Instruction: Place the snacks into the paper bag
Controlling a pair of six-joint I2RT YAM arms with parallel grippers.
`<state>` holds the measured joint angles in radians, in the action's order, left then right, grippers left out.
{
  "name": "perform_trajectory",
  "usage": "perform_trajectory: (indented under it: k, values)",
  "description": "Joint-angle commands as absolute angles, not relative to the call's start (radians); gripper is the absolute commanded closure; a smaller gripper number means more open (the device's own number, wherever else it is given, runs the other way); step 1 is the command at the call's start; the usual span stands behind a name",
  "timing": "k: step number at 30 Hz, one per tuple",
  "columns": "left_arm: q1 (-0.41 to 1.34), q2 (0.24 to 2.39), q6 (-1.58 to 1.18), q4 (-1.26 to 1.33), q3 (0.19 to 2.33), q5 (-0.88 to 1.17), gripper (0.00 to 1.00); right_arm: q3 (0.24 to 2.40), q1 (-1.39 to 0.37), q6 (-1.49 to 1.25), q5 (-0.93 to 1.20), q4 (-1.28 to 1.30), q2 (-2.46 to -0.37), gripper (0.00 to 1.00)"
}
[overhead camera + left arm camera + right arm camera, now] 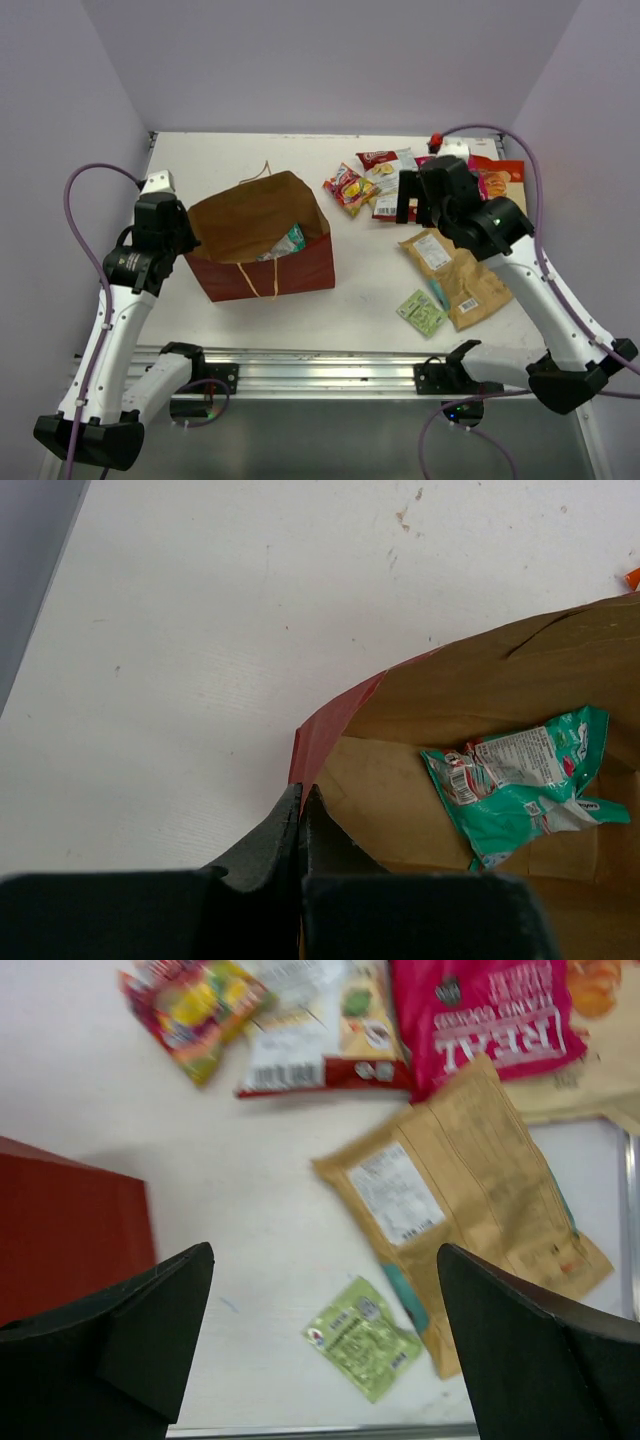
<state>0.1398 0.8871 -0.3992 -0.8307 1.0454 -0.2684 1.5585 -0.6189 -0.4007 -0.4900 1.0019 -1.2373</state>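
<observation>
- The paper bag (300,272) stands upright and open on the left half of the tabletop (360,305), with a tan cord handle hanging over its dark red front wall.
- The left end effector (178,236) is clenched on the bag's left rim. In the left wrist view its two fingers (285,830) are pressed together, with the bag's red edge (325,730) running in between them.
- One teal packet (290,242) already lies inside the bag, flat on the tan bottom with its label side up (520,780).
- The right end effector (415,212) hangs released above the tabletop, right of the bag, with its fingers (150,1330) spread wide and nothing between them.
- Below it lies the large tan kraft pouch (460,1200), label up and slanted, with the small green sachet (362,1337) just beside its near end.
- Farther back is a cluster of packets:
  - a yellow-red one (195,1005);
  - a white-and-red one (320,1050), touching it;
  - a pink-red one (490,1010), which overlaps the pouch's far end.
- An orange packet (510,172) sits at the far right (partly hidden by the right arm in the top view).
- The bag's red corner (60,1220) shows at the left of the right wrist view, well apart from the sachet.
</observation>
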Motion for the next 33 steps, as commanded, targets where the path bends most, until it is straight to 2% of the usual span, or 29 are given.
perform_trajectory:
  k: [1,4,10,17,21,27,30,31,32,33]
  values:
    - [0.141,0.887,-0.370,-0.818,1.060,-0.259,1.00,1.343,-0.565,-0.475,-0.592,1.031,-1.255,0.01]
    - [0.144,0.888,-0.370,-0.821,1.063,-0.258,1.00,1.159,-0.536,-0.491,-0.575,0.942,-1.261,0.01]
    - [0.150,0.882,-0.371,-0.831,1.072,-0.264,1.00,1.017,-0.459,-0.465,-0.612,0.804,-1.342,0.01]
    - [0.155,0.879,-0.365,-0.834,1.080,-0.271,1.00,0.974,-0.393,-0.399,-0.604,0.672,-1.472,0.01]
    - [0.156,0.877,-0.364,-0.839,1.085,-0.284,1.00,0.977,-0.376,-0.388,-0.511,0.647,-1.580,0.02]
    - [0.156,0.873,-0.360,-0.841,1.083,-0.302,1.00,0.937,-0.376,-0.387,-0.489,0.614,-1.618,0.07]
    - [0.156,0.876,-0.359,-0.838,1.083,-0.305,1.00,0.943,-0.376,-0.385,-0.499,0.624,-1.647,0.43]
    - [0.156,0.876,-0.359,-0.838,1.083,-0.305,1.00,0.951,-0.374,-0.391,-0.509,0.632,-1.647,0.80]
    - [0.156,0.876,-0.357,-0.838,1.081,-0.307,1.00,0.954,-0.374,-0.391,-0.514,0.637,-1.643,0.92]
    - [0.156,0.876,-0.359,-0.838,1.081,-0.307,1.00,0.957,-0.374,-0.391,-0.520,0.644,-1.637,1.00]
